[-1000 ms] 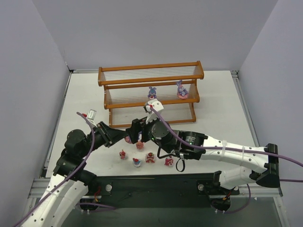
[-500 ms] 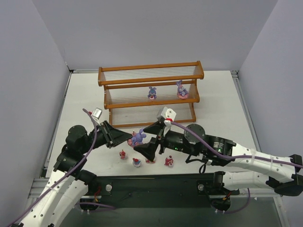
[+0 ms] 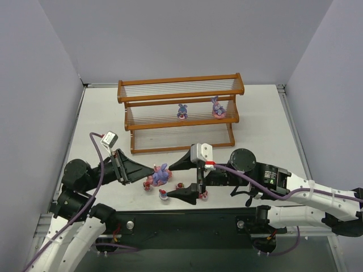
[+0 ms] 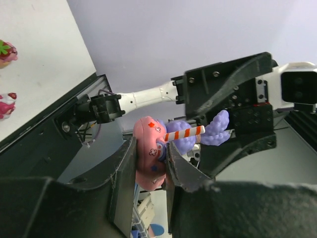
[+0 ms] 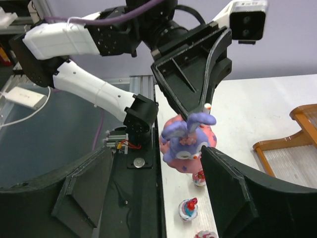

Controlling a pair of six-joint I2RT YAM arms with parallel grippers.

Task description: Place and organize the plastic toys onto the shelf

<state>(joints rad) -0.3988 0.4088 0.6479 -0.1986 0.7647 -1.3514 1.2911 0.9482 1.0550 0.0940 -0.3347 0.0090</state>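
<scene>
Holding the purple bunny [image 3: 160,174] in my left gripper [image 3: 150,171], clamped on its pink base, my right gripper [image 3: 169,182] spread wide just beside it, shelf [image 3: 178,90] well beyond both.

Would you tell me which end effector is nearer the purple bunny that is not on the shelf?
Left. The left end effector grips the purple bunny by its pink base; the right end effector is open just beside it.

even bright light, soft shadows; wrist-cam foregrounds blurry, dark
</scene>
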